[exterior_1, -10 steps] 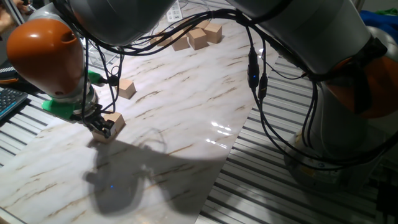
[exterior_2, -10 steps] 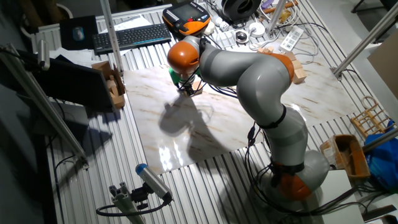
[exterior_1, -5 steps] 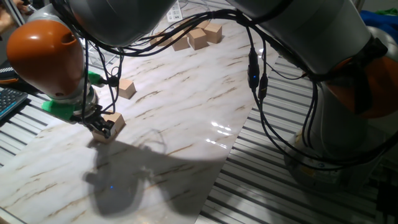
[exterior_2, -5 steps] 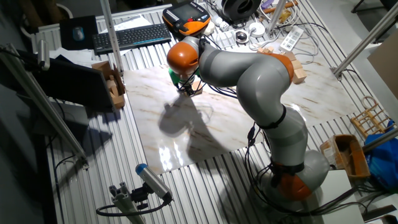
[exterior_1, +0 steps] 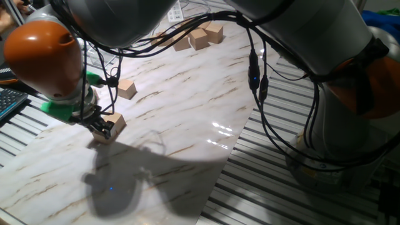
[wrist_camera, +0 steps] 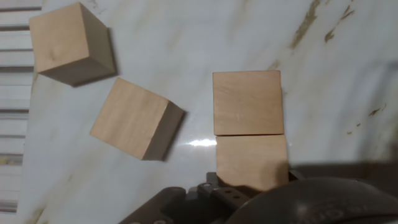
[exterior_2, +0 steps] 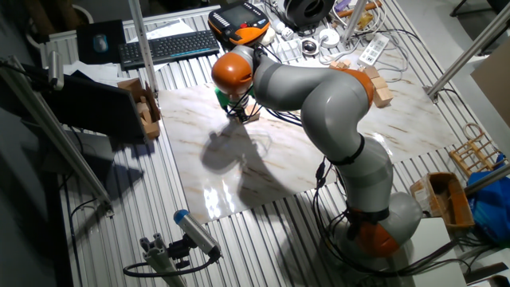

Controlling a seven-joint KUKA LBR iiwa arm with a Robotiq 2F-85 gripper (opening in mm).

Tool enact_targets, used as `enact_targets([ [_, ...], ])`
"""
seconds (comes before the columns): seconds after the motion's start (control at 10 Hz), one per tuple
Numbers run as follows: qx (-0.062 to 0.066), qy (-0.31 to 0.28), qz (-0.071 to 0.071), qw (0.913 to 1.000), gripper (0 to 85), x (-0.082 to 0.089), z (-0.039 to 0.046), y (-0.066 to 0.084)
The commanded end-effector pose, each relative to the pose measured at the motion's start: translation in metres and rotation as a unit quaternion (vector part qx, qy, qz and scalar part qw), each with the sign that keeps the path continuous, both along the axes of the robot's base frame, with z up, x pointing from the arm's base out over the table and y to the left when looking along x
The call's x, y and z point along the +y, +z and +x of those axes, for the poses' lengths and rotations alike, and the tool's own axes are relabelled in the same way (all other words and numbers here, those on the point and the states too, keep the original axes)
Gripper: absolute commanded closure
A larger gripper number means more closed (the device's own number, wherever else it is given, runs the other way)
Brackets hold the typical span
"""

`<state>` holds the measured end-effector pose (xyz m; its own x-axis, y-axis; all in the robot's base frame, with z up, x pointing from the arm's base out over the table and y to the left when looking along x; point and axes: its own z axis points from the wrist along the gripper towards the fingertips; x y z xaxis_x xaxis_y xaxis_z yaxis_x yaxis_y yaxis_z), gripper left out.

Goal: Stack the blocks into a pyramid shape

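My gripper [exterior_1: 104,127] is low over the marble board's near left part, in front of a tan wooden block [exterior_1: 115,120] that rests on the board, and it looks shut on that block. It also shows in the other fixed view [exterior_2: 241,114]. A second block [exterior_1: 127,89] lies just behind. At least four more blocks [exterior_1: 199,37] sit grouped at the far end. The hand view shows a block [wrist_camera: 252,163] against the dark hand housing, another block [wrist_camera: 247,102] touching it, and two loose ones [wrist_camera: 134,118] to the left. No stepped heap shows.
The marble board [exterior_1: 181,119] lies on a slatted metal table [exterior_1: 300,200]. Black cables [exterior_1: 256,75] hang from the arm over the board's right side. A keyboard [exterior_2: 167,46] and a pendant [exterior_2: 239,20] lie beyond the board. A wooden crate [exterior_2: 450,199] stands at the right.
The arm's orange joint has shifted slightly to the left. The gripper and the block by it have stayed where they were.
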<state>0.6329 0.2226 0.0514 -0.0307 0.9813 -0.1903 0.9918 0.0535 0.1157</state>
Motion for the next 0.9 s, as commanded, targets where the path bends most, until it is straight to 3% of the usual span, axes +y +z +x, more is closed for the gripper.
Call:
enact_targets([
  [0.0,0.002,0.000,0.000,1.0000,51.0,0.0000,-0.0002,0.0001],
  [0.3,0.007,0.002,-0.001,1.0000,51.0,-0.0002,-0.0001,0.0005],
  [0.4,0.008,0.002,-0.001,1.0000,34.0,-0.0002,-0.0002,0.0006],
  [0.6,0.007,0.000,-0.001,1.0000,34.0,-0.0001,-0.0003,0.0007],
  [0.7,0.007,0.000,-0.001,1.0000,17.0,-0.0001,-0.0003,0.0007],
  [0.8,0.005,0.000,-0.001,1.0000,17.0,-0.0001,-0.0004,0.0008],
])
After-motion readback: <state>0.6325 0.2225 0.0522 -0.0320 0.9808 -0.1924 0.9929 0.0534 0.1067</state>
